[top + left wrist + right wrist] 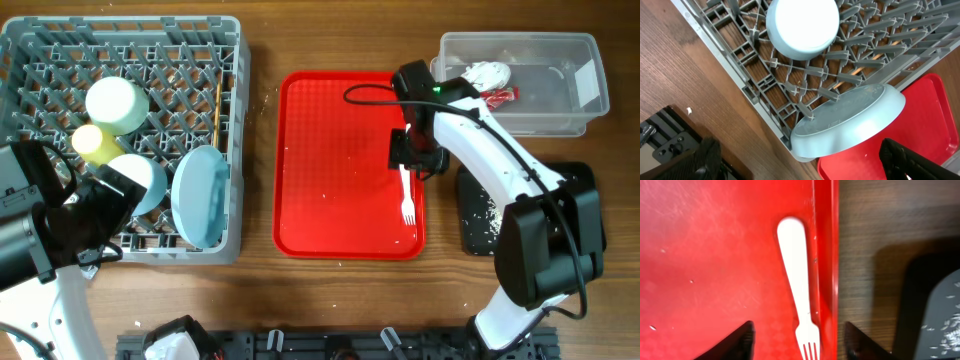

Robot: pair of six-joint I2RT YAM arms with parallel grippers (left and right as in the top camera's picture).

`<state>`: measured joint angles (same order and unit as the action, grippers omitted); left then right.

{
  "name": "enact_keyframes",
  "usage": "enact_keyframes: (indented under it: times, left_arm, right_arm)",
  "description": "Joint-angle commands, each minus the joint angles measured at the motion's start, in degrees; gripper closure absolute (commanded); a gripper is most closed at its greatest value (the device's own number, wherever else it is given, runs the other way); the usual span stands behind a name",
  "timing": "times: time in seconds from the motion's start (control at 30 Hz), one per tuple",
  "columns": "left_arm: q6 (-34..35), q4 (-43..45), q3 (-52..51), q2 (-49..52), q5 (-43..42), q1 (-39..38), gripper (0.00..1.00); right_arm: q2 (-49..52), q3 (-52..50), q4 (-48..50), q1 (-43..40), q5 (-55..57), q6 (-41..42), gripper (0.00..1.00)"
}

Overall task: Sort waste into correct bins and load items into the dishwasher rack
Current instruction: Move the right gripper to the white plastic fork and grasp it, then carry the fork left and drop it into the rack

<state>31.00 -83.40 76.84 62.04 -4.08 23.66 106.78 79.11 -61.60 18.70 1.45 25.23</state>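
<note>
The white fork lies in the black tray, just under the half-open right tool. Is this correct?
No. The fork lies on the red tray, close to its right rim, not in the black tray. The rest is correct: the half-open right tool is just above it. The right wrist view shows this.

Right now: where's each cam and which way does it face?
Overhead: above the table, facing straight down; dishwasher rack, red tray, left arm, right arm.
Left wrist: on left arm, facing down at rack corner and pale blue plate; own fingers at bottom corners.
Right wrist: on right arm, facing down at white fork on the tray; own fingers flank it.
Shared: overhead and right wrist both show fork and tray.
</note>
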Motion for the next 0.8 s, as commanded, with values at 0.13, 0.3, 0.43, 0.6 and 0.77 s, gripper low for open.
enact_keyframes:
  times: [0.13, 0.3, 0.43, 0.6, 0.77]
  left_arm:
    - [0.81, -0.04, -0.11, 0.22, 1.16, 0.24, 0.0]
    - [0.81, -0.04, -0.13, 0.22, 1.16, 0.24, 0.0]
    - [0.81, -0.02, -0.11, 0.22, 1.14, 0.24, 0.0]
    - [0.81, -0.04, -0.11, 0.22, 1.16, 0.24, 0.0]
    - [0.81, -0.04, -0.11, 0.22, 1.16, 0.24, 0.0]
  right_arm:
    - [0.7, -9.94, 8.02, 0.09, -6.08, -6.84, 0.52]
    - [0.7, -12.81, 11.06, 0.09, -6.03, -7.1, 0.53]
    - [0.72, -14.71, 13.51, 0.09, -5.84, -7.17, 0.53]
    - [0.72, -16.79, 16.59, 0.09, -5.79, -5.66, 0.72]
    - [0.72, -16.15, 16.09, 0.09, -6.01, -3.67, 0.96]
